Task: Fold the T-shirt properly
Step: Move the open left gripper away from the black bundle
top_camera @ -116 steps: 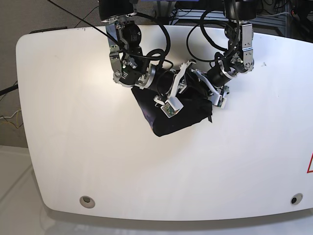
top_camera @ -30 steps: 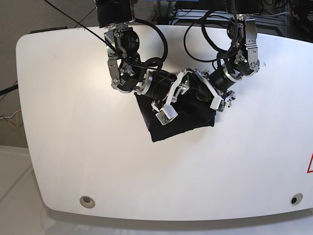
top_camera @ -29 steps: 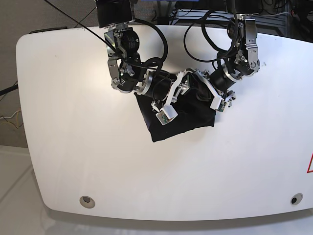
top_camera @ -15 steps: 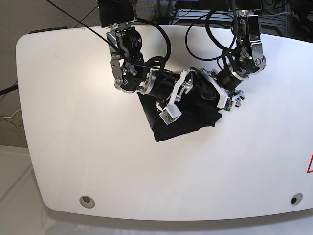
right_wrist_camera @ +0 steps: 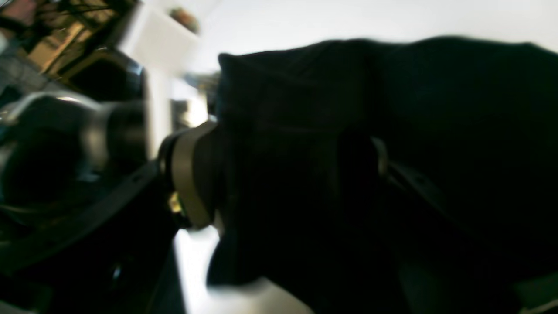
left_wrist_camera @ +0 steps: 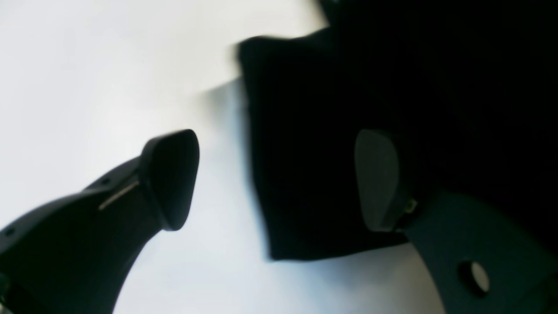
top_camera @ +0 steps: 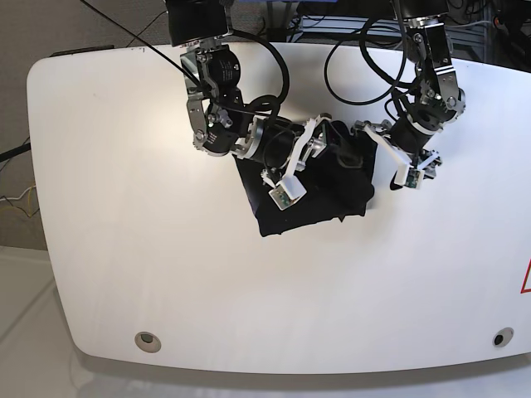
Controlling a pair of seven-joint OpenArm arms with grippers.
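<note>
The large black cloth T-shirt (top_camera: 311,199) lies bunched into a compact shape on the white, round-cornered tabletop (top_camera: 166,249), toward 12 o'clock from its middle in the base view. The right gripper (top_camera: 299,160), with dark fingers, stands over the shirt and hides part of it; its fingers are spread, with black cloth between them, and no closed grip shows. The left gripper (top_camera: 386,154), similarly dark-fingered, is just off the shirt's 3 o'clock side in the base view, also spread wide and holding nothing; in its wrist view one finger overlaps the dark cloth, though contact cannot be told. The black-and-silver right arm (top_camera: 211,95) comes in from 11 o'clock and the matching left arm (top_camera: 436,83) from 1 o'clock, the right one screening much of the shirt's far side. A thin black cable (top_camera: 137,40) slants in from 10 o'clock to the right arm. Round grey fittings sit at 7 o'clock (top_camera: 148,342) and 5 o'clock (top_camera: 503,337), and a red outline (top_camera: 527,278) meets the picture's edge near 4 o'clock. Compared with half a second ago, the left gripper has shifted toward 3 o'clock, away from the cloth, exposing more of that side, while the right gripper has scarcely moved.
</note>
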